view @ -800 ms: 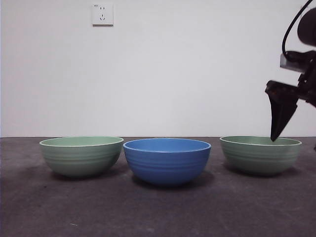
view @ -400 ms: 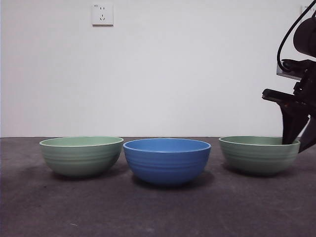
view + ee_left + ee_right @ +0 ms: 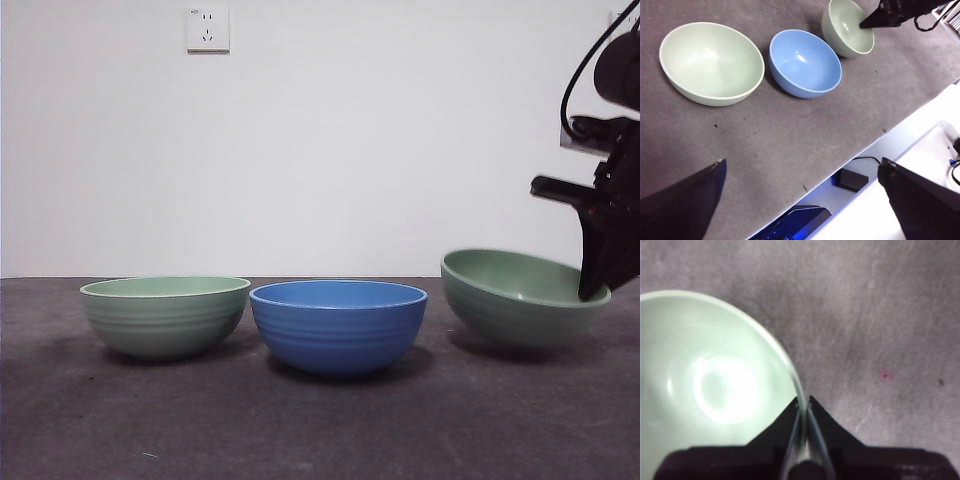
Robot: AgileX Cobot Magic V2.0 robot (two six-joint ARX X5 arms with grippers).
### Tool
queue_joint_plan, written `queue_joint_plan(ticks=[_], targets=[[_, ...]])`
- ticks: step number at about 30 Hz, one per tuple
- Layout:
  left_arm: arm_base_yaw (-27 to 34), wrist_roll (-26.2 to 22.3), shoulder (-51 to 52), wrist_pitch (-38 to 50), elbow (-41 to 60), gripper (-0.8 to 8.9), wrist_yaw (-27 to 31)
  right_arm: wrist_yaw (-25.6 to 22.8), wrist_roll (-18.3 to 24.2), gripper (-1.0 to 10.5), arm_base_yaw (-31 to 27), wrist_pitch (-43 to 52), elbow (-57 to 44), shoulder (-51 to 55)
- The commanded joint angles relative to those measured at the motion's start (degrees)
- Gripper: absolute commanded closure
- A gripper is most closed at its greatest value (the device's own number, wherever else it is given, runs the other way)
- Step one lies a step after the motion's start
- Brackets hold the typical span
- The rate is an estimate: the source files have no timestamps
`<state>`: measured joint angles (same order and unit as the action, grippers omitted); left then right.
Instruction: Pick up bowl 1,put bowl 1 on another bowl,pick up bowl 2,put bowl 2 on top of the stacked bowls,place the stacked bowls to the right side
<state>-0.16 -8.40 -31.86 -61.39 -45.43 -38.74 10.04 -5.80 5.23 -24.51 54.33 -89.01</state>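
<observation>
Bowl 1, the pale green bowl (image 3: 510, 300) at the right, is tipped up, its left rim higher than its right. My right gripper (image 3: 592, 290) is shut on its right rim; the right wrist view shows the jaws (image 3: 803, 401) pinching the thin rim of this bowl (image 3: 715, 390). The blue bowl (image 3: 338, 325) stands upright in the middle. Bowl 2, the other pale green bowl (image 3: 165, 315), stands upright at the left. High over the table's near side, my left gripper (image 3: 802, 162) hangs open and holds nothing; from there I see all three bowls (image 3: 710, 62) (image 3: 805, 62) (image 3: 845, 27).
The bowls stand in a row on a dark grey table top (image 3: 320, 430). A white wall with a socket (image 3: 207, 29) lies behind. The table's edge (image 3: 875, 142) shows in the left wrist view, with a black box (image 3: 852, 179) on the floor below.
My right gripper came down onto the right green bowl's rim and shut on it. That bowl has tipped, its left rim rising; the other two bowls have not moved.
</observation>
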Motion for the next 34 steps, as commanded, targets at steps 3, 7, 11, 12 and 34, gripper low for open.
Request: queue_joint_plan(ticks=[3,7,11,12,34], targets=[[-0.2,-0.6,0.0,0.2,-0.1,1.76,-0.3,0.4,-0.8,9.6,1.7,-3.5,4.4,4.9],[-0.2,-0.6,0.0,0.7,-0.1,1.76,-0.3,0.3,0.8,9.6,6.0,-9.7,9.4,7.0],[-0.2,-0.6,0.0,1.1,-0.1,1.76,-0.3,0.1,0.7,9.6,11.8,-11.9,12.5,7.0],[-0.2,-0.6,0.0,1.1,-0.1,1.76,-0.3,-0.1,0.7,9.6,13.3,-11.4,12.5,7.0],[-0.2,-0.6,0.0,0.9,-0.1,1.76,-0.3,-4.6,-1.4,9.6,25.7,-6.4,12.5,-8.0]])
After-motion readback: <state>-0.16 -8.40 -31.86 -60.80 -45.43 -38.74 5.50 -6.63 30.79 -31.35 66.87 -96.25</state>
